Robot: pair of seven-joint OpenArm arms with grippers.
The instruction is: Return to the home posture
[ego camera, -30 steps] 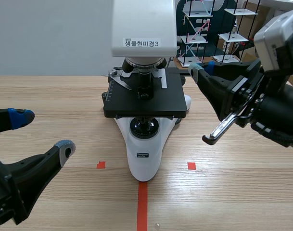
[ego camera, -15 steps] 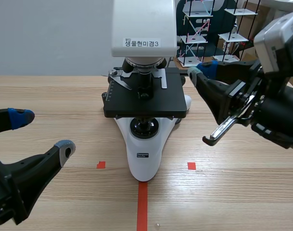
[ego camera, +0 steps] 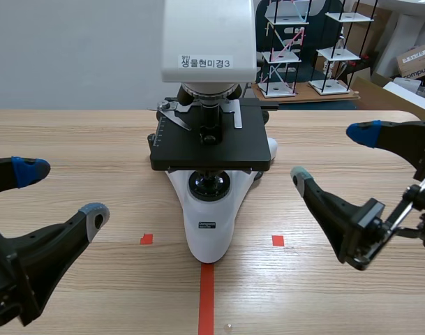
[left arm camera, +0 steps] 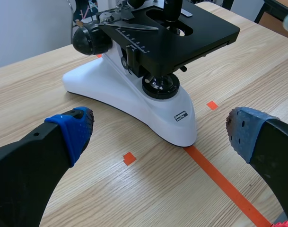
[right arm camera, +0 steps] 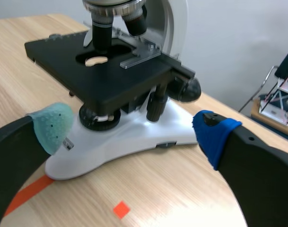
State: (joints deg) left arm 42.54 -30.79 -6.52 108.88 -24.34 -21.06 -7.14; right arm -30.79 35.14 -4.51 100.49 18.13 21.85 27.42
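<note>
A white microscope (ego camera: 209, 227) with a black stage (ego camera: 212, 148) stands mid-table, with a label on its head. My left gripper (ego camera: 61, 191) hovers low to its left, open, nothing between the fingers. My right gripper (ego camera: 333, 155) hovers low to its right, open and empty as well, clear of the stage. In the left wrist view the left gripper (left arm camera: 158, 130) frames the microscope base (left arm camera: 134, 101) a short way ahead. In the right wrist view the right gripper (right arm camera: 132, 128) faces the base (right arm camera: 134, 139) and the focus knob (right arm camera: 188, 90).
Beyond the table's far edge stand wire model racks (ego camera: 289, 56) and cardboard boxes (ego camera: 416, 61). Bare wooden tabletop (ego camera: 93, 139) lies on both sides of the microscope.
My right arm has drawn back from beside the stage, down and to the right, and its fingers have spread wide. The left arm and the microscope have not moved.
</note>
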